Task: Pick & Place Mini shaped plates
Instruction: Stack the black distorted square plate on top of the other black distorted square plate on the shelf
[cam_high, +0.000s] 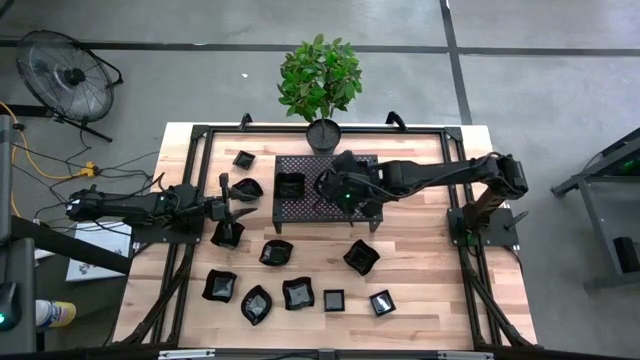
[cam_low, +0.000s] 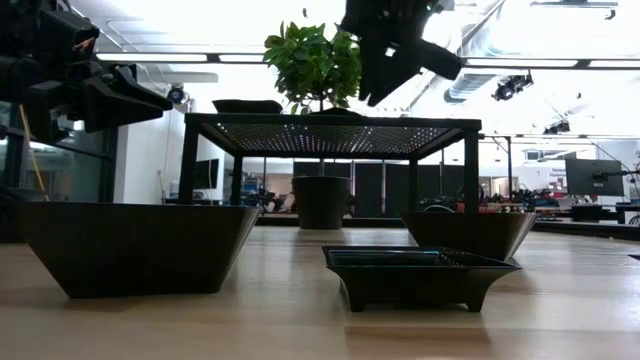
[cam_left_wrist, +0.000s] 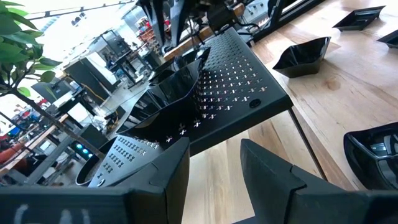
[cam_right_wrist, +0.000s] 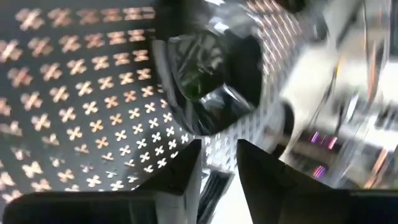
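Note:
Several mini shaped plates, glossy and black, lie on the wooden table, such as a wavy one (cam_high: 361, 256) and a small square one (cam_high: 334, 300). One square plate (cam_high: 290, 186) sits on the black perforated rack (cam_high: 365, 208). My right gripper (cam_high: 335, 188) hovers over the rack's middle. In the right wrist view its fingers (cam_right_wrist: 183, 177) stand slightly apart, and a shiny plate (cam_right_wrist: 208, 81) rests on the rack just past their tips. My left gripper (cam_high: 237, 208) waits left of the rack, open and empty (cam_left_wrist: 214, 168), between two plates (cam_high: 247, 188) (cam_high: 228, 233).
A potted plant (cam_high: 320, 85) stands behind the rack at the table's back edge. A fan (cam_high: 65, 75) is on the floor at the far left. In the low view, big plates (cam_low: 135, 245) (cam_low: 405, 270) sit close to the front edge.

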